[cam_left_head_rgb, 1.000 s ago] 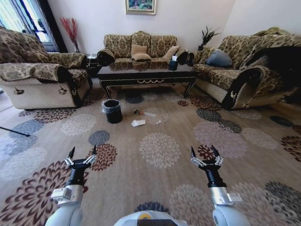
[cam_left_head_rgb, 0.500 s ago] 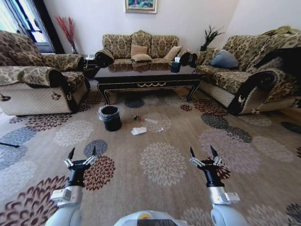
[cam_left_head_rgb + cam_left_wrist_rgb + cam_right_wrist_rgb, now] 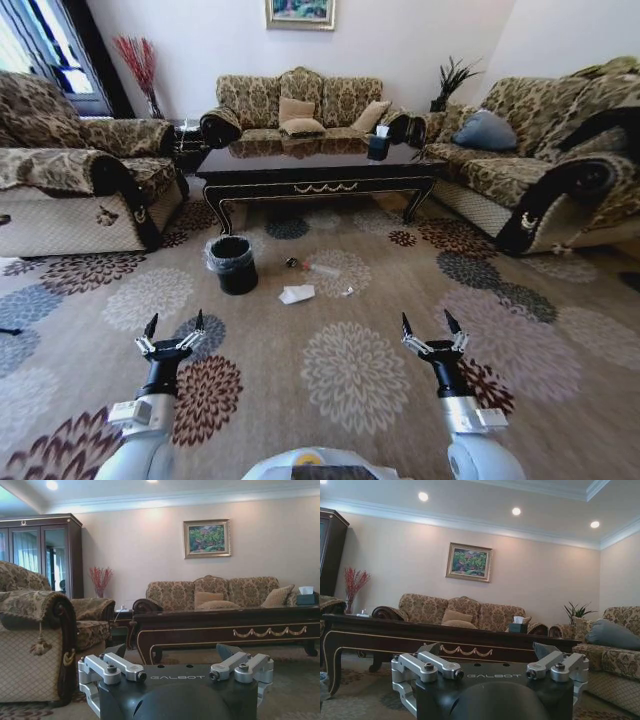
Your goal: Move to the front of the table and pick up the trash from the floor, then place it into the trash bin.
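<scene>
The dark glossy table (image 3: 320, 175) with gold trim stands ahead across the carpet, also seen as the table (image 3: 225, 630) and the table (image 3: 395, 637). On the floor before it lies the trash: a crumpled white tissue (image 3: 296, 294), a clear bottle (image 3: 322, 269), a small white scrap (image 3: 346, 292) and a dark round bit (image 3: 291, 263). The black trash bin (image 3: 233, 264) with a bag over its rim stands left of the litter. My left gripper (image 3: 173, 330) and right gripper (image 3: 430, 328) hover open and empty low in the head view, well short of the trash.
Patterned sofas flank the table: one at left (image 3: 70, 180), one at right (image 3: 560, 170), one behind (image 3: 295, 105). A tissue box (image 3: 378, 145) sits on the tabletop. Flowered carpet (image 3: 350, 370) lies open between me and the trash.
The whole view has advanced toward the table; the table, bin and trash appear nearer and lower in view. Both grippers hold the same open pose.
</scene>
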You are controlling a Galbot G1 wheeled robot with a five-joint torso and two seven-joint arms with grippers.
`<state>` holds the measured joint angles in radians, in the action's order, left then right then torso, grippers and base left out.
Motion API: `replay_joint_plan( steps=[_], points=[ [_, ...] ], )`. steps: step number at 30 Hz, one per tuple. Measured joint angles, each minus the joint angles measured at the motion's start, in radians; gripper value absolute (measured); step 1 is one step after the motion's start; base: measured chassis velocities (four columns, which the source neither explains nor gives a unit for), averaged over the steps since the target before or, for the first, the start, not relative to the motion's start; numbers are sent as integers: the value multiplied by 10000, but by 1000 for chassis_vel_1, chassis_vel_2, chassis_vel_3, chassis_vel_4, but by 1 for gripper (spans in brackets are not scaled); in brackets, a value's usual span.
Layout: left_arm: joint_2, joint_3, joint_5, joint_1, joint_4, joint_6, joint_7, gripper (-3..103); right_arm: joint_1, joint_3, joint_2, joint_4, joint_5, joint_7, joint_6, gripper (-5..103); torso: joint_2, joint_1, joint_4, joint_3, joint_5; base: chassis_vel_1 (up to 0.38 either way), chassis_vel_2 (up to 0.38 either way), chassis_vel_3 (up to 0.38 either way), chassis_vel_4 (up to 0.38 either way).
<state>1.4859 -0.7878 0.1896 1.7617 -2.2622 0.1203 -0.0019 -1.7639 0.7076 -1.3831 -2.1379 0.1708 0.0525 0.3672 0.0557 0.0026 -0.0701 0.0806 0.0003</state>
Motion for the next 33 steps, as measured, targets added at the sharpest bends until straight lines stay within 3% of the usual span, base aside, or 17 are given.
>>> replay_joint_plan(
  steps=[28, 33],
  points=[
    [12, 11, -23, 17, 247, 114, 17, 100, 88, -67, -69, 181, -84, 9, 77, 100, 4, 1, 0, 2, -5, -252, 257, 259, -259],
    [19, 34, 6, -21, 296, 124, 16, 100, 258, -154, -67, 278, -140, -627, 226, 100, 4, 3, -1, 3, -3, -251, 252, 247, -258]
  ],
)
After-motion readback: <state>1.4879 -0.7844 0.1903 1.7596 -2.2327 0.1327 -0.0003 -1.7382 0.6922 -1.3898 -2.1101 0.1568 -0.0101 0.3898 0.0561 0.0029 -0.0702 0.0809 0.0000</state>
